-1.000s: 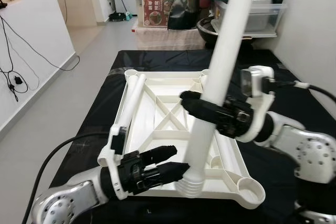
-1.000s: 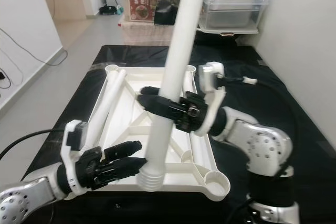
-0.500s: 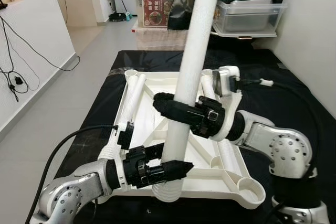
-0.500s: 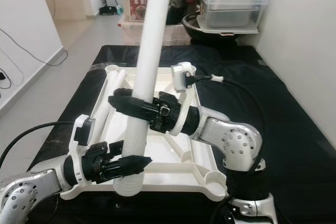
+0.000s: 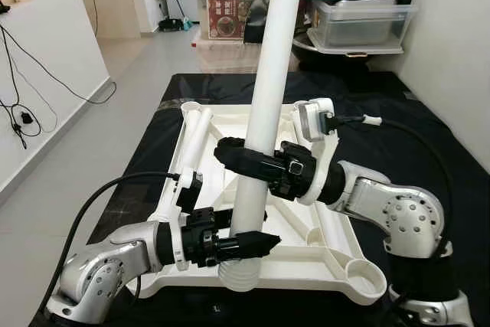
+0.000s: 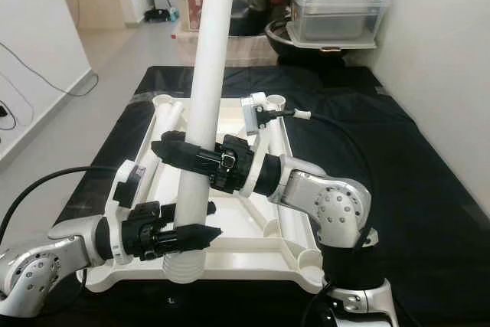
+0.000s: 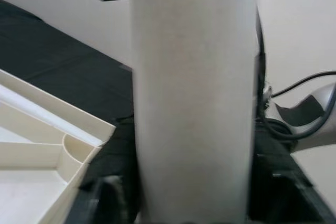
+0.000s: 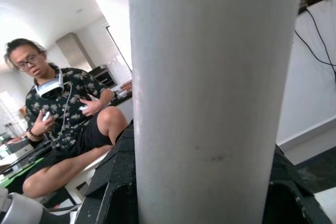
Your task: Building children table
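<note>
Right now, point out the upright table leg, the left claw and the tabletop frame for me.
table leg [image 5: 268, 74], left eye view, on the smooth shaft above the right claw.
left claw [image 5: 256, 244], left eye view, between its fingertips at the leg's ribbed end.
tabletop frame [image 5: 366, 277], left eye view, on the near right corner socket.

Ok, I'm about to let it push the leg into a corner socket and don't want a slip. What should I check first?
1. Right gripper shut on the white leg, mid-shaft: ok.
2. Left gripper shut on the leg near its ribbed end: ok.
3. Leg roughly upright: ok.
4. Ribbed end over a socket in the tabletop: not ok, it hangs at the near edge between corners.
5. Near-right socket empty: ok.
</note>
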`<state>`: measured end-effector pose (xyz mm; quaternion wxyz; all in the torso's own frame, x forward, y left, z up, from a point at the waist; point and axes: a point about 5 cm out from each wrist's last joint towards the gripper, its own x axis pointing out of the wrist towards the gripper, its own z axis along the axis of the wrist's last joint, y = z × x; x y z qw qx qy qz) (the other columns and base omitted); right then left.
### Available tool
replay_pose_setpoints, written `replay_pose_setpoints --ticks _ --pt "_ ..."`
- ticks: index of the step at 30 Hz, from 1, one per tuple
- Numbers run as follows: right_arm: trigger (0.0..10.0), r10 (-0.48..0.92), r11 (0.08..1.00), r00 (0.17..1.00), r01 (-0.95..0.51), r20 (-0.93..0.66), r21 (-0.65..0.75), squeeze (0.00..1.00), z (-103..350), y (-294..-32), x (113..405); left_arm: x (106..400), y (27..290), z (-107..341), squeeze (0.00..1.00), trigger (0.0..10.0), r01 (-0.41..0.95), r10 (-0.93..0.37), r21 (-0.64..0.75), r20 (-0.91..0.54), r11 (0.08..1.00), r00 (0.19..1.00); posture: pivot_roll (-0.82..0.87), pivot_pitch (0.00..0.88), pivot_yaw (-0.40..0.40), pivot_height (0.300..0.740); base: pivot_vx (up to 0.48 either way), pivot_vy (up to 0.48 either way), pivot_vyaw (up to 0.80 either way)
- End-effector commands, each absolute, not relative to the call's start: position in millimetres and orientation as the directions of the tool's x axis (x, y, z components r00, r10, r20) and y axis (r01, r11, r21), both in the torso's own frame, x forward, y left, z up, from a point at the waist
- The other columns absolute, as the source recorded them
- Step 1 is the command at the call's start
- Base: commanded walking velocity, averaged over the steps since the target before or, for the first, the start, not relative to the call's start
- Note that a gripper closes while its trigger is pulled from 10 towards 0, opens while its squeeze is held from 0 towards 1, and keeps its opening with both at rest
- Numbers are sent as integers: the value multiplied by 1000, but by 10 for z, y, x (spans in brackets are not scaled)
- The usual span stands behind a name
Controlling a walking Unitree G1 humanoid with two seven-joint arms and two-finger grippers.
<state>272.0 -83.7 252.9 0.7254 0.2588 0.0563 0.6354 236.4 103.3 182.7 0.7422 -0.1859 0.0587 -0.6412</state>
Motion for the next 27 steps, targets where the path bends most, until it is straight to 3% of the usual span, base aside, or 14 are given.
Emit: replay_pose_setpoints --ticks 1,11,12,13,14,17,18,19,24,25,26,27 --pt "0 956 24 152 -892 251 450 0 2533 -741 2697 2342 997 1830 0 0 940 -979 -326 137 100 152 -110 0 22 740 0 0 0" --pt "0 944 97 224 -891 244 443 0 2506 -766 2747 2359 995 1790 0 0 942 -978 -314 131 117 165 -111 0 22 740 0 0 0" --pt "7451 943 134 247 -894 222 427 0 2489 -774 2758 2364 999 1784 0 0 942 -977 -313 128 124 171 -111 0 22 740 0 0 0" --pt "7451 943 158 262 -896 207 415 0 2478 -779 2764 2367 1002 1779 0 0 941 -977 -312 126 128 175 -111 0 22 740 0 0 0" --pt "10000 938 193 290 -890 187 414 0 2454 -781 2781 2370 1003 1775 0 0 941 -976 -311 125 133 179 -110 0 22 740 0 0 0" --pt "10000 933 221 316 -882 173 415 0 2434 -777 2798 2373 1003 1769 0 0 941 -975 -310 124 138 184 -111 0 23 740 0 0 0" --pt "10000 929 234 328 -879 170 416 918 2426 -779 2807 2374 1002 1766 0 0 940 -975 -310 123 140 186 -111 0 23 740 0 0 0" --pt "10000 924 251 345 -874 166 416 1000 2420 -784 2819 2374 1002 1763 0 0 940 -974 -309 122 144 189 -113 0 22 740 0 0 0" --pt "10000 905 307 399 -854 149 420 1000 2408 -797 2857 2386 1012 1756 0 0 940 -972 -298 115 163 205 -115 0 24 740 0 0 0" --pt "10000 887 345 441 -830 138 437 1000 2401 -809 2895 2415 1024 1754 0 667 939 -967 -283 104 196 233 -117 0 25 740 0 0 0" --pt "10000 873 371 471 -812 129 450 1000 2395 -819 2921 2435 1034 1753 0 667 937 -963 -272 96 219 253 -118 0 25 740 0 0 0" --pt "10000 845 411 521 -777 121 477 1000 2383 -836 2973 2517 1043 1741 0 0 922 -944 -246 65 299 323 -116 0 24 740 0 0 0"
